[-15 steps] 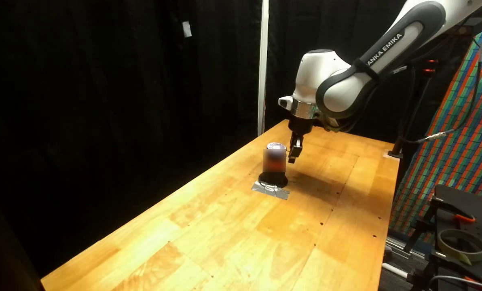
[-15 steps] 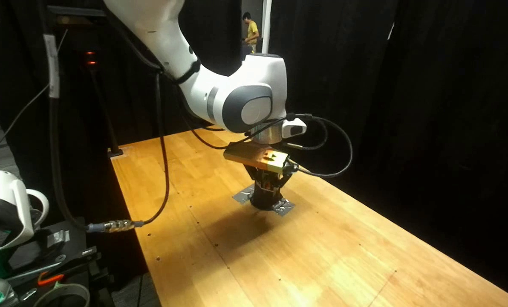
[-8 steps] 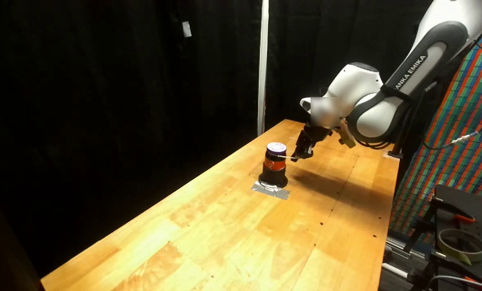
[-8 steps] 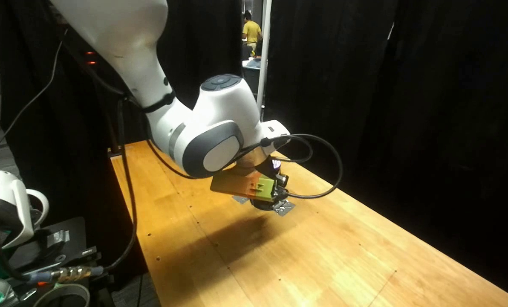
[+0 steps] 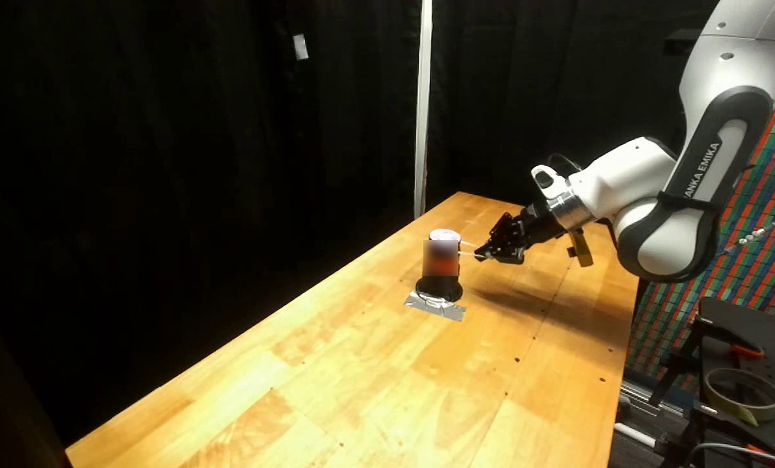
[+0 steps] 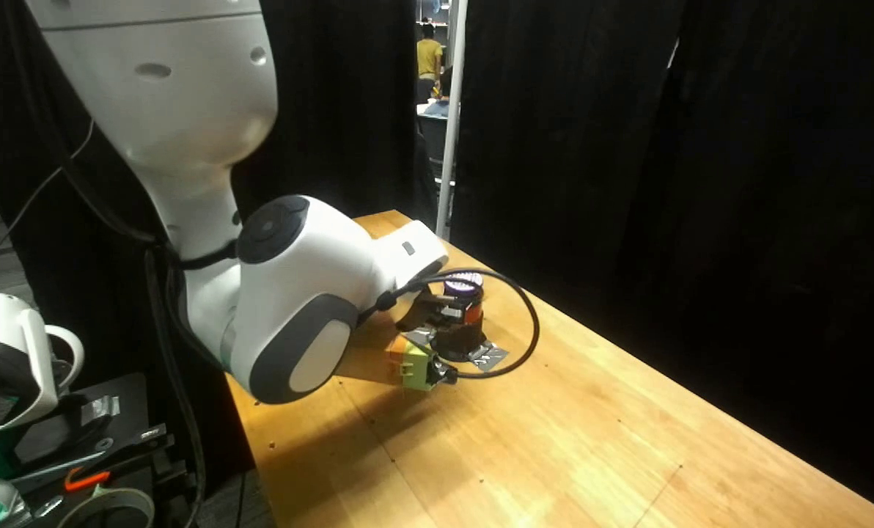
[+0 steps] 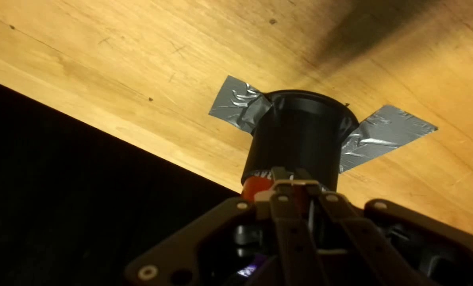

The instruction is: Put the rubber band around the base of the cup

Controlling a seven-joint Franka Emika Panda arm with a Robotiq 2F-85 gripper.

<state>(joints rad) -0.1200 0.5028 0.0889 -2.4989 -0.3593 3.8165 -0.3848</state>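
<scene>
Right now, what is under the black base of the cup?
The black base stands on the wooden table, silver tape at two sides. What lies directly beneath is covered from view.

There is one cup (image 5: 441,263), one rubber band (image 7: 300,182), one Robotiq gripper (image 5: 481,254), two duct-tape strips (image 7: 391,133), one wooden table (image 5: 361,390).

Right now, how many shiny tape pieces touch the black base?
2: in the wrist view, one piece left of the black base, another piece right. More may hide.
</scene>
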